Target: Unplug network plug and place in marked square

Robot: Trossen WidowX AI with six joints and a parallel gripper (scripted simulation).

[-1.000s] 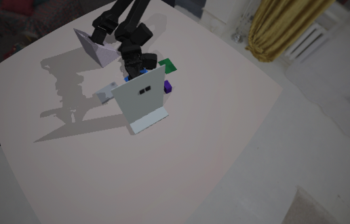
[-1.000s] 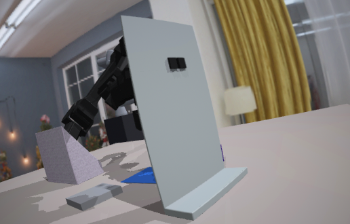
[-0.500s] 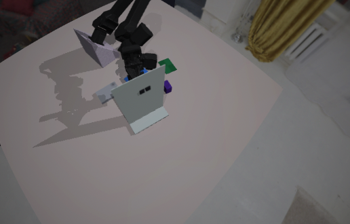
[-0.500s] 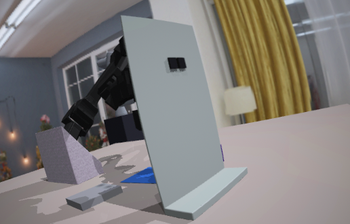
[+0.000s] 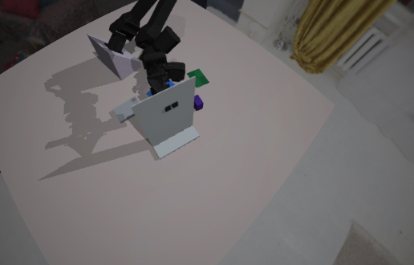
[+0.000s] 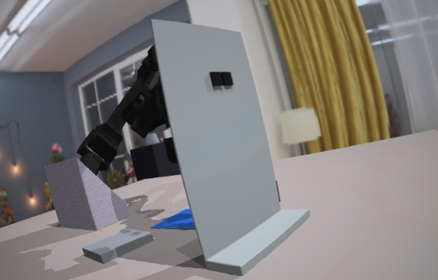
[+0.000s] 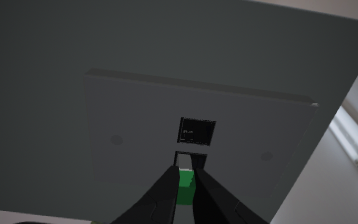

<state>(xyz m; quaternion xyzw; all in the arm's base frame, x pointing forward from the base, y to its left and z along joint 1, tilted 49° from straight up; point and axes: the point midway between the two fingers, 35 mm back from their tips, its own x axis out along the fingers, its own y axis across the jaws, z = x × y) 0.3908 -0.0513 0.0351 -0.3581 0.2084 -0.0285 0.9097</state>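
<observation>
The upright grey panel (image 5: 171,126) (image 6: 225,148) (image 7: 35,110) stands on a pale foot. In the wrist view its socket plate (image 7: 140,120) has an empty upper opening (image 7: 196,132) and a lower opening (image 7: 200,159). The green plug (image 7: 186,188) has its pale front end at the lower opening; how deep it sits is hard to tell. My gripper (image 7: 185,174) is shut on the plug from both sides. The thin tab cannot be made out. In the top and exterior views the panel hides plug and fingertips. A blue patch (image 6: 178,221) and a green patch (image 5: 199,79) lie on the table behind the panel.
A pale grey flat block (image 5: 125,111) (image 6: 116,246) lies beside the panel. A lilac wedge block (image 5: 111,61) (image 6: 72,197) stands near the arm. A small purple block (image 5: 199,103) (image 6: 277,191) is at the panel's other side. Two black housings (image 5: 171,106) (image 6: 221,79) stick out of the panel's far face.
</observation>
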